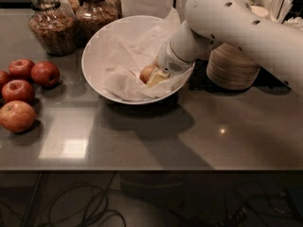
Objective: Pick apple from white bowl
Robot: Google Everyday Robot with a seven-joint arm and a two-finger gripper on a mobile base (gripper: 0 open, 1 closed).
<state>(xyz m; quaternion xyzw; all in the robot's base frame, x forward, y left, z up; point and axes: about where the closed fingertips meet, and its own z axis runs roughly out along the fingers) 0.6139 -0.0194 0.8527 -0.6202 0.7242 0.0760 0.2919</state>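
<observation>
Camera view: pale orange-yellow apple [146,73] in white bowl [93,48], gripper [156,78] against it.

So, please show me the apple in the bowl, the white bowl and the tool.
apple [147,73]: camera view, its visible front.
white bowl [97,46]: camera view, bare inner wall, left.
tool [156,78]: camera view, its tip, inside the bowl beside the apple.

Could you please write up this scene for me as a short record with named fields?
claw: reaching down into the white bowl, right at the apple
apple: resting on the crumpled paper, in the right part of the bowl
white bowl: upright on the table, towards the back
red apples: several on the table at far left, outside the bowl
glass jars: behind the bowl, to the left
stacked beige bowls: right of the bowl, partly under the arm
</observation>
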